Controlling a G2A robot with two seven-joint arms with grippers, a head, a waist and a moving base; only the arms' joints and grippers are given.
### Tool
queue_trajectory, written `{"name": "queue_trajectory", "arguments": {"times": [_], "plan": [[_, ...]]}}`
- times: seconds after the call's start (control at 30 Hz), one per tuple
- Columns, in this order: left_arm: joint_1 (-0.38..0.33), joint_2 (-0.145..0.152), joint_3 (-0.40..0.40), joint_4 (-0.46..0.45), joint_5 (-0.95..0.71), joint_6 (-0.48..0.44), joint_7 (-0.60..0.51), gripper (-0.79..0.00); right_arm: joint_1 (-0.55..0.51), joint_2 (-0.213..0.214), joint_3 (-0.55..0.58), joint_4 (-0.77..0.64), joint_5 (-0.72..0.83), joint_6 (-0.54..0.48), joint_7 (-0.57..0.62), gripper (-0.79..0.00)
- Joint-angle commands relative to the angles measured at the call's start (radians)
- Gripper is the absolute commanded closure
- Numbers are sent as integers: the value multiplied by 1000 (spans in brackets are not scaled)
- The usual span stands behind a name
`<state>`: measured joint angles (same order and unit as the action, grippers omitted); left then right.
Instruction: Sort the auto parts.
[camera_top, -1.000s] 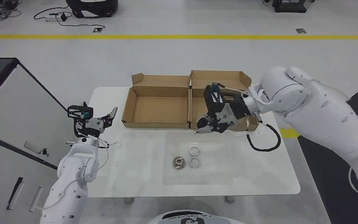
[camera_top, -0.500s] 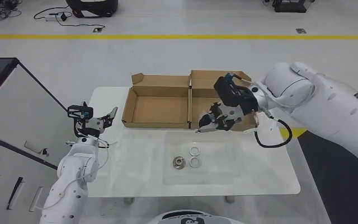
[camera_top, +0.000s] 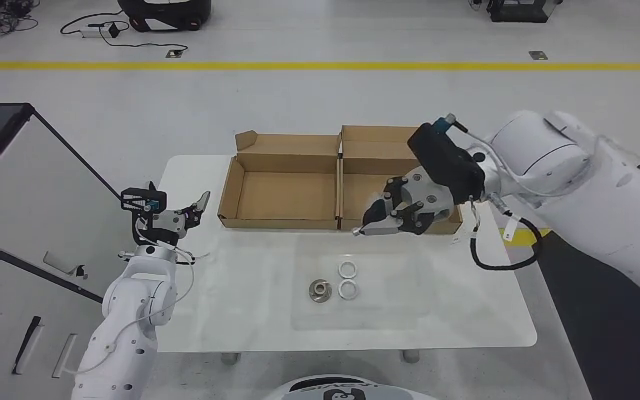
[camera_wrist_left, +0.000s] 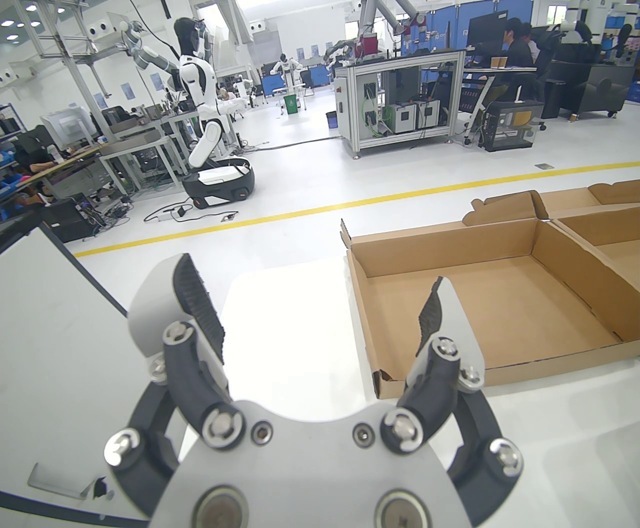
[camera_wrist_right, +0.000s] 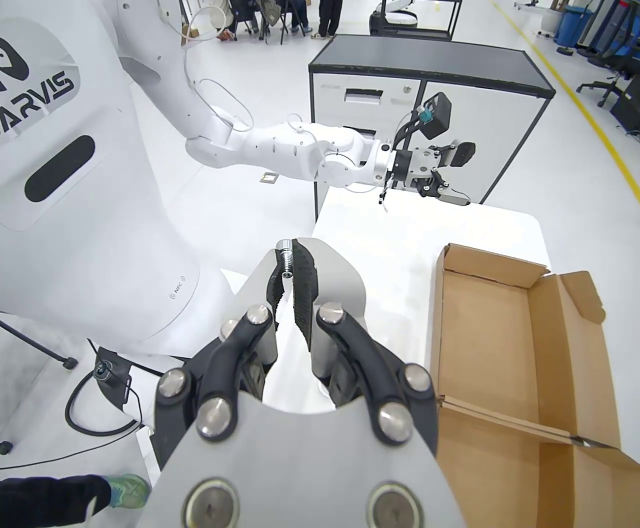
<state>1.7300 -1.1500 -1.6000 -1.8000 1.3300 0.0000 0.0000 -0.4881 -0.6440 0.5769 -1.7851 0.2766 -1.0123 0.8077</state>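
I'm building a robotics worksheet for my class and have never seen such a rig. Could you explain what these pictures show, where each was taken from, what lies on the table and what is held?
This is a two-armed robot at a white table. One picture looks down from a camera above its arms; the other two come from cameras on its wrists. On the table stand an open cardboard box and a second box beside it. In front lie a round metal part, a ring and a second ring. The left end effector is open and empty. The right end effector is shut on a small threaded metal piece.
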Motion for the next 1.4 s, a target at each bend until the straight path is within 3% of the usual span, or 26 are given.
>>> {"name": "queue_trajectory", "arguments": {"times": [0.0, 0.57, 0.7, 1.0, 1.37], "plan": [[0, 0, 0, 0, 0, 0, 0, -785, 0, 0, 0, 0, 0, 0, 0, 0], [0, 0, 0, 0, 0, 0, 0, -785, -4, 0, 10, -10, -29, 27, -7, 0], [0, 0, 0, 0, 0, 0, 0, -785, -54, 3, 58, -31, -18, 0, -130, 0], [0, 0, 0, 0, 0, 0, 0, -785, -170, 4, 168, -123, -15, 0, -258, 0], [0, 0, 0, 0, 0, 0, 0, -785, -305, -42, 354, -230, 8, 0, -424, 0]]}}
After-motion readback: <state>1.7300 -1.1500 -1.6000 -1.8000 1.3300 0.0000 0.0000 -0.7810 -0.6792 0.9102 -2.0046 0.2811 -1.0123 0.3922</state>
